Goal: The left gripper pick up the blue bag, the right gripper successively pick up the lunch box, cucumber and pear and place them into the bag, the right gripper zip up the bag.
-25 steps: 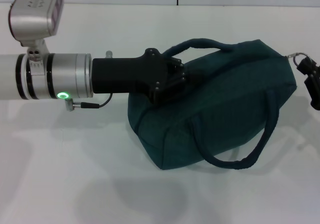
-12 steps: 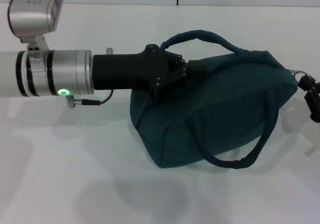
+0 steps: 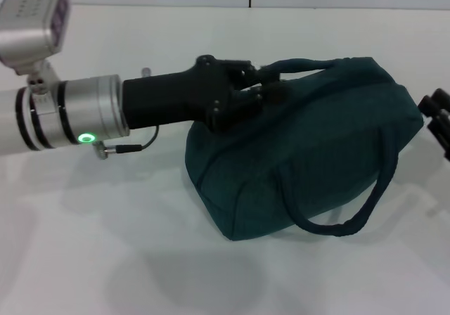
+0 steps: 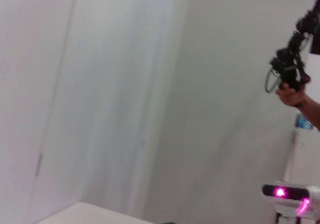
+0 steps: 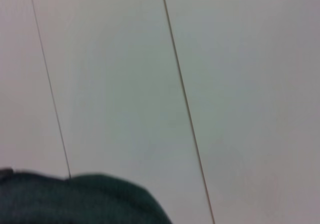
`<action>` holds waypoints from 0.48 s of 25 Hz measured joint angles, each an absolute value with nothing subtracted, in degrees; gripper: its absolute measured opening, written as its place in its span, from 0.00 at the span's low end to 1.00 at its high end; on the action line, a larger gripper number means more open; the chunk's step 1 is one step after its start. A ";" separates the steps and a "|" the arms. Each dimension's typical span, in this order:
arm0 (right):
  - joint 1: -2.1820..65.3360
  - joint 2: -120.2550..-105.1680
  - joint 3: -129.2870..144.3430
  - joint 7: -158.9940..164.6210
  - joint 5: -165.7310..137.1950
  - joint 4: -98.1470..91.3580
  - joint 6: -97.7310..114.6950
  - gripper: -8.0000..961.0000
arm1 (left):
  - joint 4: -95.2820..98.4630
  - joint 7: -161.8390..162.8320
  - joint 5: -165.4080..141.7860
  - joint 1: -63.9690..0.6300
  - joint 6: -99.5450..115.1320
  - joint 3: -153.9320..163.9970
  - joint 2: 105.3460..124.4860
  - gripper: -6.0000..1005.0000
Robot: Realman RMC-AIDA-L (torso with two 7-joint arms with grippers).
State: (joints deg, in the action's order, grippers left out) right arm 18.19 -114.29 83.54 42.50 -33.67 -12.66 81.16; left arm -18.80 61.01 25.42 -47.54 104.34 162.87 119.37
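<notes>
The blue bag (image 3: 309, 153) lies closed on the white table (image 3: 105, 245), one rope handle hanging down its front. My left gripper (image 3: 264, 93) reaches in from the left and is shut on the bag's top, at the base of the far handle. My right gripper (image 3: 437, 121) shows only partly at the right edge, just beside the bag's right end. The zipper pull does not show. A corner of the bag's fabric shows in the right wrist view (image 5: 100, 199). The lunch box, cucumber and pear are out of view.
The left arm's silver cylinder with a green light (image 3: 86, 138) spans the left side above the table. The left wrist view shows a pale wall, a person's hand holding a device (image 4: 290, 76) and a camera with a pink light (image 4: 287, 193).
The left gripper has tilted and moved slightly up, and the far handle has flattened. The bag's top has settled. The right gripper has drawn to the edge and the ring pull no longer shows.
</notes>
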 joint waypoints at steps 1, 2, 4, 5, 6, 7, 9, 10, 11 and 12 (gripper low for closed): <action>18.09 -114.00 83.52 43.24 -33.60 -12.67 81.91 0.14 | -18.65 60.70 26.34 -47.08 104.38 162.86 119.38 0.09; 17.92 -113.46 83.44 44.38 -33.51 -12.60 83.19 0.16 | -18.34 60.12 26.98 -46.65 104.59 162.86 119.36 0.09; 17.53 -112.65 83.41 46.08 -33.50 -12.45 85.92 0.20 | -17.37 58.03 28.56 -45.53 105.58 162.86 119.23 0.18; 17.35 -112.32 83.41 46.77 -33.49 -12.43 87.57 0.22 | -16.90 56.57 29.89 -44.82 106.66 162.86 119.20 0.22; 17.13 -111.99 83.41 47.20 -33.52 -12.47 89.77 0.26 | -16.59 55.62 31.09 -44.18 107.69 162.86 119.19 0.26; 17.03 -111.60 83.50 47.52 -33.66 -12.56 92.76 0.31 | -16.19 54.82 32.72 -43.27 108.92 162.85 119.19 0.31; 17.24 -110.96 83.79 47.58 -34.38 -12.83 98.31 0.41 | -15.05 53.36 35.94 -41.25 111.15 162.86 119.21 0.51; 17.50 -110.50 83.92 47.60 -35.27 -13.27 101.29 0.46 | -14.51 51.40 37.11 -39.92 112.47 162.87 119.22 0.54; 17.78 -110.01 83.97 47.78 -36.48 -13.97 103.70 0.48 | -14.51 51.40 37.11 -39.92 112.47 162.87 119.22 0.56; 18.06 -109.59 83.97 48.41 -38.14 -15.06 105.13 0.51 | -14.48 50.55 37.11 -39.51 112.84 162.88 119.23 0.58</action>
State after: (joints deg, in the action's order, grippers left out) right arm 18.06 -109.59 83.97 48.41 -38.15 -15.06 105.13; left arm -14.48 50.55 37.11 -39.51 112.84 162.88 119.23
